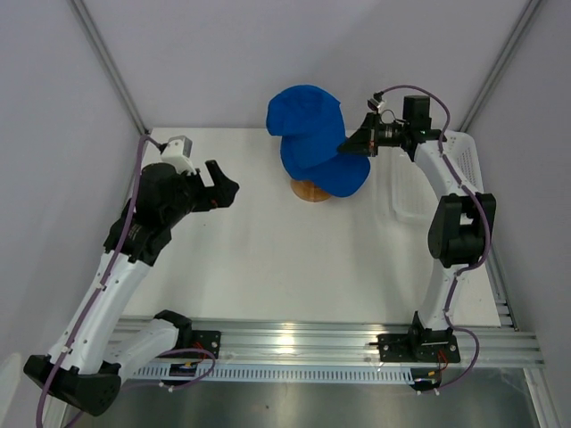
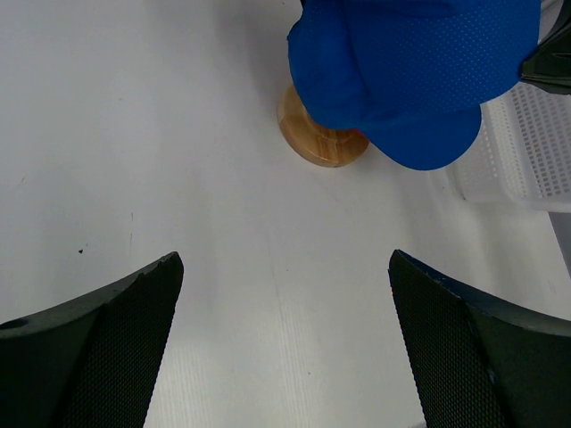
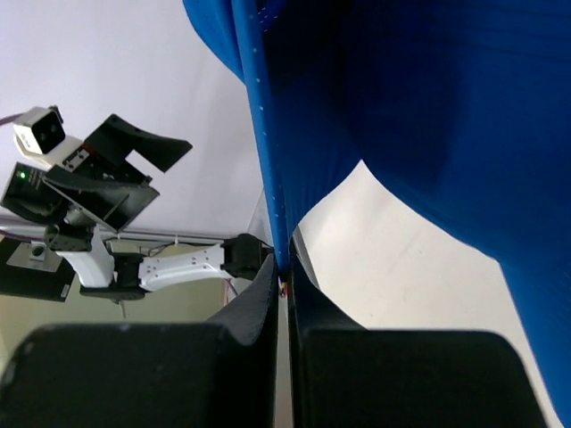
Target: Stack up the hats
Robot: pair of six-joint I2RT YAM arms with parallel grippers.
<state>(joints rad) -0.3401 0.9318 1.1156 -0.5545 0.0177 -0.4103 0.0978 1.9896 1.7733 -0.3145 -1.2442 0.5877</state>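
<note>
White table [image 1: 268, 259], grey-walled booth. At far centre, blue hats [image 1: 312, 143] draped over wooden stand [image 1: 310, 190]. Right gripper [image 1: 354, 143] pinches their fabric edge tight. Left gripper [image 1: 225, 183] spread wide, empty, well apart.

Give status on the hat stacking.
Done: blue hat fabric sits over the wooden stand. In hand: right gripper pinches its edge; left gripper open, empty. Left: release; count of stacked hats unclear, no pink one visible.
</note>
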